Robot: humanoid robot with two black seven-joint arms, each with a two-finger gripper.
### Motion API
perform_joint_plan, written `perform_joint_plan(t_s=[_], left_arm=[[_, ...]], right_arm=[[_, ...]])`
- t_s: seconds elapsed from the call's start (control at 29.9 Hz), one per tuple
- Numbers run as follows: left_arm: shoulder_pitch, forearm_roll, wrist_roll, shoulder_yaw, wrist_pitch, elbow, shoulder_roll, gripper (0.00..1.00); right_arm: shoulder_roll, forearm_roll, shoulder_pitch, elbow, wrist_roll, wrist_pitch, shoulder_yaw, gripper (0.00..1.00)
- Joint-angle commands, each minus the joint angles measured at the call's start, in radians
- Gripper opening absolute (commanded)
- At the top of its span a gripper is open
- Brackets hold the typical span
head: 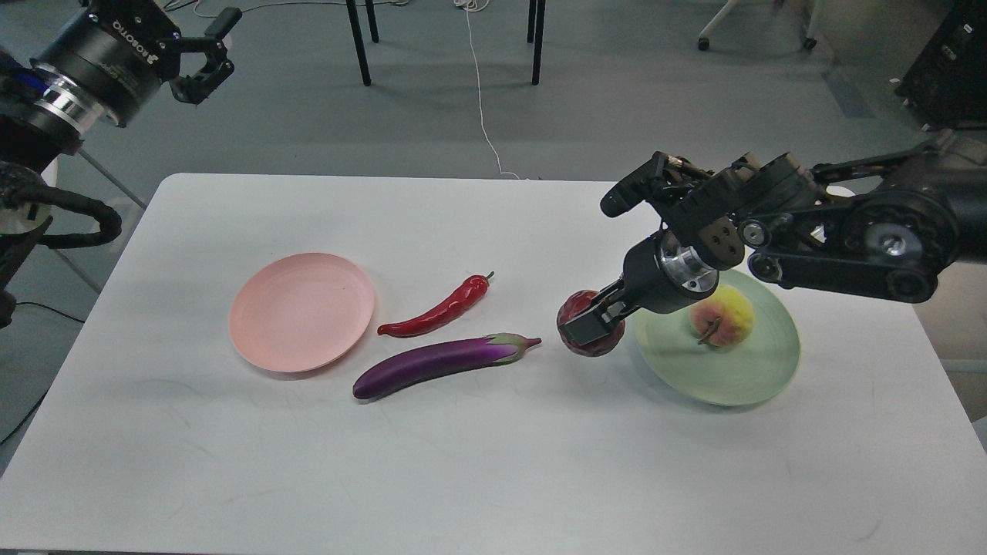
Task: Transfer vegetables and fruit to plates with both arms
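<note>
The pale pink plate lies empty at the table's left. The red chili pepper and the purple eggplant lie on the table just right of it. The pale green plate at the right holds the yellow-pink peach. My right gripper is shut on the dark red pomegranate, just left of the green plate's rim; the fruit is lifted off the table. My left gripper is open and empty, raised high beyond the table's far left corner.
The white table fills the view, with bare surface along the front. Chair and stand legs and a white cable are on the grey floor behind it. A dark cabinet stands at the far right.
</note>
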Motion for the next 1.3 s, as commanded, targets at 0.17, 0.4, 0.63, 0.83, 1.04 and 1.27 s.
perform_joint_plan(t_s=[0.17, 0.4, 0.63, 0.83, 1.04, 1.27], left_arm=[[0.0, 0.0, 0.0, 0.0, -0.002, -0.003, 0.002, 0.98], [0.0, -0.003, 0.0, 0.0, -0.003, -0.002, 0.005, 0.98], [0.0, -0.002, 0.002, 0.001, 0.0, -0.003, 0.01, 0.98], [-0.001, -0.002, 0.002, 0.003, 0.001, -0.005, 0.01, 0.98], [-0.005, 0.001, 0.009, 0.012, 0.009, -0.011, 0.01, 0.98], [-0.009, 0.081, 0.023, 0.101, -0.02, -0.078, 0.046, 0.98]], right_arm=[[-0.162, -0.074, -0.078, 0.013, 0.0, 0.0, -0.021, 0.66], [-0.16, -0.083, -0.141, 0.004, -0.002, 0.0, -0.021, 0.8], [-0.165, -0.107, -0.147, -0.004, -0.003, 0.0, -0.02, 0.88], [-0.205, -0.097, -0.137, -0.005, -0.003, 0.0, -0.006, 0.95], [-0.28, -0.087, -0.138, -0.036, -0.002, 0.0, 0.161, 0.97], [-0.255, 0.105, -0.256, -0.247, -0.003, 0.0, 0.448, 0.98]])
